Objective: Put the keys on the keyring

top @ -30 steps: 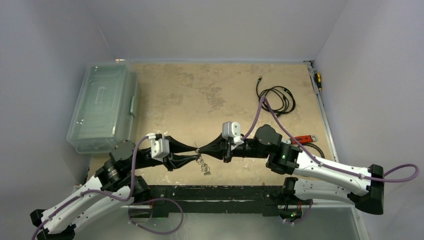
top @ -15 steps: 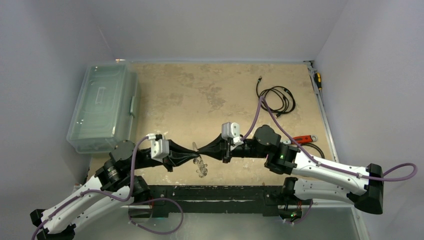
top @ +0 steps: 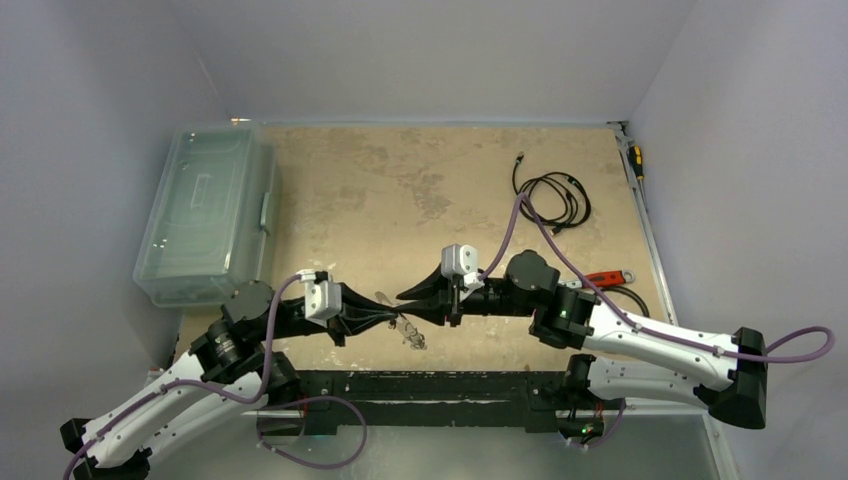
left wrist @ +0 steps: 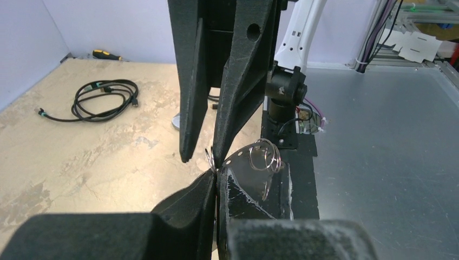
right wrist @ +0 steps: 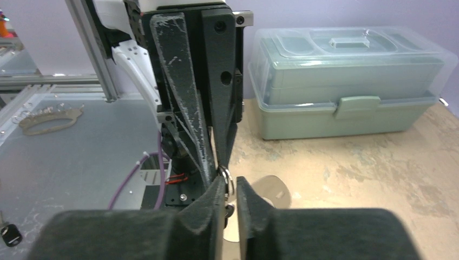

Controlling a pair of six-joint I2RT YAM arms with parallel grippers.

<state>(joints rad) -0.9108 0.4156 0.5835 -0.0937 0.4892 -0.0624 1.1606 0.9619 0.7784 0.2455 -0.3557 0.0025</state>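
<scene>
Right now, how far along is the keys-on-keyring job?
Done: nothing visibly threaded; no key shows on the keyring.
In hand: the left fingers are shut on the keyring, and the right fingers stand apart around a small loop at its end.
Left: both keys. What looks like a black-headed key lies on the metal surface off the table. I can't find the other.

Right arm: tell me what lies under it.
A red-handled wrench pokes out from under the right arm, with a black cable loop beside it; the wrench's inner end is covered.
</scene>
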